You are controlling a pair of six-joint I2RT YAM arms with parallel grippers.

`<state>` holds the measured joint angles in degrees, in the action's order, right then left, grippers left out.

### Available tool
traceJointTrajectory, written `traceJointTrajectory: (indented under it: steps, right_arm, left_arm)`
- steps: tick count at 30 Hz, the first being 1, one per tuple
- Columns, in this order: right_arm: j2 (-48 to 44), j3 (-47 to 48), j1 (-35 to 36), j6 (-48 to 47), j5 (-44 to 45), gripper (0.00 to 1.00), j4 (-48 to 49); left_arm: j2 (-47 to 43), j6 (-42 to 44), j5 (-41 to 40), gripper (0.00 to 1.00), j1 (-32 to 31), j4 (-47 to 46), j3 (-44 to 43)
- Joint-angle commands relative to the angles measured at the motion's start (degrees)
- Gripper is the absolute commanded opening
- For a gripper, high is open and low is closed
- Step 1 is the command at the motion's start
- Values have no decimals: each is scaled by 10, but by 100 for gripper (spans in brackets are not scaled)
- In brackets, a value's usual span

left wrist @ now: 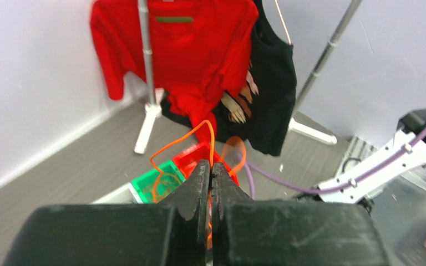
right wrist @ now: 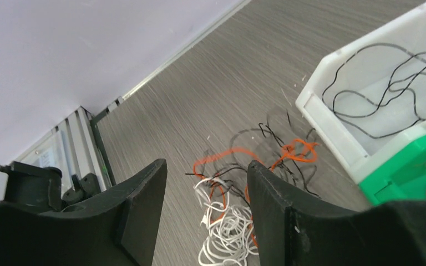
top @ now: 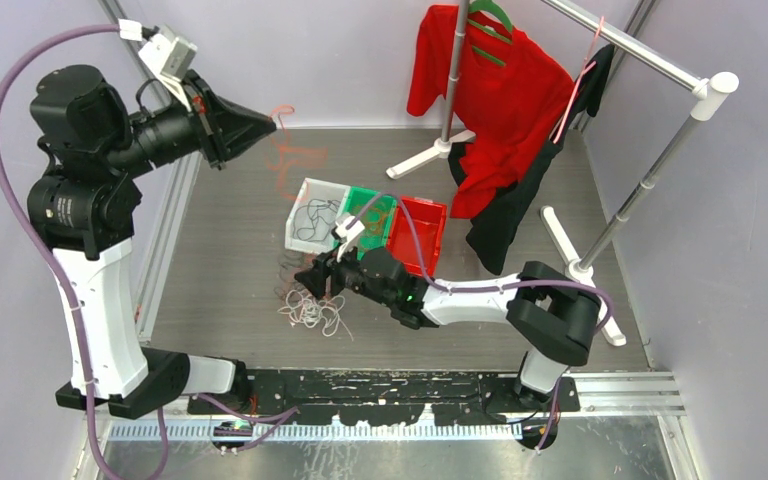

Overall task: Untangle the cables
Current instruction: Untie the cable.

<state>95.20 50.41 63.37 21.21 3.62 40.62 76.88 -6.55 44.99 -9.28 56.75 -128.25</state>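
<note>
1. Your left gripper (left wrist: 211,169): raised high near the table's (top: 220,280) far left corner. Its jaws are pressed together on one orange cable (left wrist: 178,142), which loops out past the tips and hangs in the air.
2. Your right gripper (right wrist: 206,166): low over the table's middle, jaws apart, holding nothing, just over the cable pile (right wrist: 230,227).
3. Cable pile: white, orange and black strands tangled together on the table, just on the near side of the white bin (right wrist: 333,124).
4. White bin: holds a loose black cable (right wrist: 380,91).
5. Green bin (top: 375,212) and red bin (top: 422,235): in a row with the white one, running toward the table's right edge. An orange strand shows in the green.
6. Rack (top: 650,60), far right corner: carries a red shirt (top: 500,100) and a black garment.
</note>
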Motion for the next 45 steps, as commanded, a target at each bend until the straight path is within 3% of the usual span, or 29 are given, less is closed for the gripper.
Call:
traceJointTrajectory:
  steps: [1,7,12,19,25,30,36,45]
  right_arm:
    - [20,-17,16,4,31,61,57]
    - [48,-33,28,14,33,62,73]
    - [7,-57,30,19,37,66,63]
    - [-122,-79,25,-5,92,71,-32]
    - [-226,-95,-10,7,210,71,-111]
    - [-289,-119,-75,38,236,69,-135]
    - [-308,-113,-107,10,297,70,-204]
    - [-345,-157,-145,24,344,70,-214]
  left_arm:
    - [-2,-44,-45,0,-2,-120,-39]
    - [13,-69,-64,0,-2,-172,-101]
    - [7,-93,-59,0,-2,-200,-97]
    - [-60,-89,-49,0,-2,-214,75]
    - [-89,-80,-52,0,-13,-227,251]
    - [-82,-53,-110,0,-80,-236,350]
    - [-17,-9,-146,0,-122,-243,383]
    - [80,30,-158,0,-139,-271,375]
